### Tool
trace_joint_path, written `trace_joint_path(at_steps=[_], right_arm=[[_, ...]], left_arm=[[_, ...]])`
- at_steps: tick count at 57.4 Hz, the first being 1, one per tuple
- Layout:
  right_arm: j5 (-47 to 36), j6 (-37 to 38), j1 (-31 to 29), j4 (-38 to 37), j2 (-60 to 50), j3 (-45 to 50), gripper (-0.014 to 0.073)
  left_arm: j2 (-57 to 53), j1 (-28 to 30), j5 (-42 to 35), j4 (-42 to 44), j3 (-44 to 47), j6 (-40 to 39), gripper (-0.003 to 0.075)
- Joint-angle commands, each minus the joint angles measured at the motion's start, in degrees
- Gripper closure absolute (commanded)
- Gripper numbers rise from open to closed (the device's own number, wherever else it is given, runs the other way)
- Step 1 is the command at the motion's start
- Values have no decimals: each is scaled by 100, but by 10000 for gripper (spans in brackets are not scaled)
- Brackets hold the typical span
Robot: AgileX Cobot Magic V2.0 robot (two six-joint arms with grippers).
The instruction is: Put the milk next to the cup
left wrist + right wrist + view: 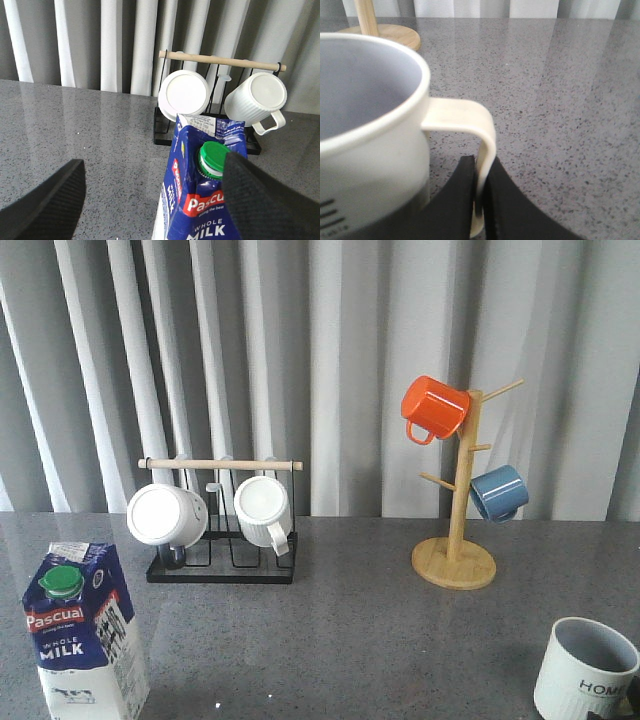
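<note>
The bench (340, 630) is a grey speckled stone-look surface backed by pale pleated curtains (340, 340). The wooden mug tree (455, 540) serves as the landmark. It stands upright on a round base and carries an orange mug (434, 408) high on its left side and a blue mug (498, 492) lower on its right side.

Left of the mug tree, at about the same depth, stands a black wire rack (220, 530) with a wooden rail. Two white mugs (166, 514) hang from it on their sides.

The milk (85, 635) stands upright well to the left of the mug tree and nearer the robot, green cap facing forward. The left gripper (155, 200) is open: its jaws stand wide apart, both short of the carton and not touching it.

The cup (585, 670) stands upright to the right of the mug tree and nearer the robot, well apart from the milk. The right gripper (481, 200) is closed on the cup's handle (470, 130), with both jaws pressed against it.
</note>
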Motion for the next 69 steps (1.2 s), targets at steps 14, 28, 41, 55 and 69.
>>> trace_joint_path(at_steps=[14,28,41,55,69], right_arm=[[-114,138,772,-640,-637,-411,599],[745,-360,2398,1361,-700,-1021,598],[597,-1829,3667,3290,-297,-1447,598],[11,-2122,4242,4076,141,-1540,598],[50,-2122,4262,4232,418,-1540,596]], left_arm=[[-30,-45,-413,-34,-201,8,186],[-30,-45,-413,-34,-201,8,186],[-30,-45,-413,-34,-201,8,186],[-30,-45,-413,-34,-201,8,186],[-30,-45,-413,-34,-201,8,186]])
